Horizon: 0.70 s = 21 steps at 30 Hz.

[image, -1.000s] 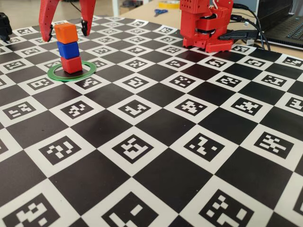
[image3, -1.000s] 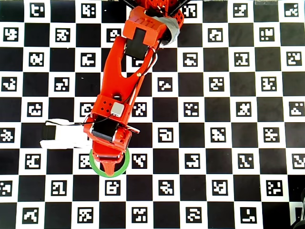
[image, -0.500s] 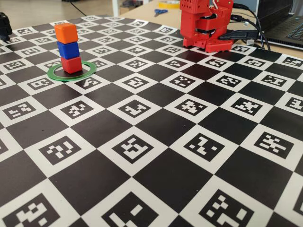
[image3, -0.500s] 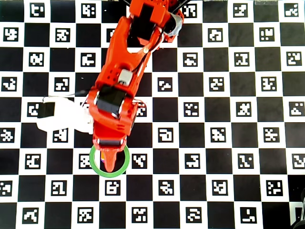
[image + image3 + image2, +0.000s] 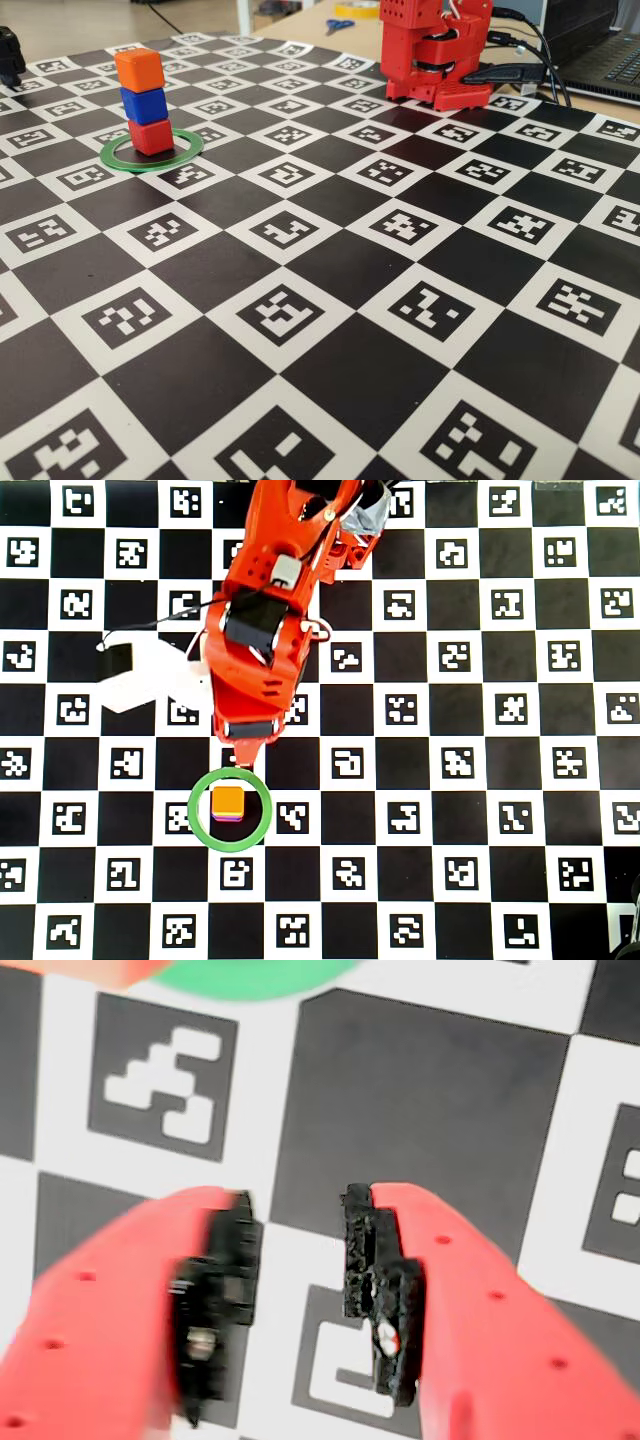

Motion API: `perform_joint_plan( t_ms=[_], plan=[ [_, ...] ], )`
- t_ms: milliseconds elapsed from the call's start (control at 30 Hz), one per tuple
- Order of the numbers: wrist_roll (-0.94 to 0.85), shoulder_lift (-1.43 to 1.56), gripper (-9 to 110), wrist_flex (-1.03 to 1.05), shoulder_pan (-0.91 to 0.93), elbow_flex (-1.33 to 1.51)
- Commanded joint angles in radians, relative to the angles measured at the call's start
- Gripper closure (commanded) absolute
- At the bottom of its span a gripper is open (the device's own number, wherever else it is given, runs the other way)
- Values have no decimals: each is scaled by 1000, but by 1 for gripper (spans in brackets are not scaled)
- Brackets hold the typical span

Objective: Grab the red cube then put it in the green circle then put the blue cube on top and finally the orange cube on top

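Observation:
The red cube [image 5: 152, 136] stands inside the green circle [image 5: 186, 146]. The blue cube [image 5: 146, 104] rests on it and the orange cube [image 5: 139, 69] tops the stack. From overhead only the orange cube [image 5: 228, 802] shows, centred in the green circle [image 5: 193, 811]. My gripper [image 5: 243, 750] hangs just beyond the ring's far edge, apart from the stack. In the wrist view my gripper [image 5: 300, 1205] is open, with only the mat between its black pads [image 5: 360, 1250]. A green circle [image 5: 255, 975] arc and a blurred orange cube [image 5: 100, 968] edge show at the top.
The arm's red base [image 5: 435, 55] stands at the back of the checkered marker mat [image 5: 330, 300]. Scissors [image 5: 338, 25] and a laptop [image 5: 610, 50] lie beyond the mat. A white camera mount [image 5: 150, 675] sticks out left of the arm.
The arm has drawn back from the stack toward its base, uncovering the orange cube from overhead. The open fingers that flanked the stack a second ago have left the fixed view.

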Motion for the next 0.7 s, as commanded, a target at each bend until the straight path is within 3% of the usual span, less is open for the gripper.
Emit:
perform_joint_plan(
  t_ms=[0,167,400,667],
  plan=[
    [-35,227,104,-106,9,138],
    [-103,413,107,-190,0,350],
    [-299,672,107,-380,-35,704],
    [-549,936,107,-463,-149,1003]
  ],
)
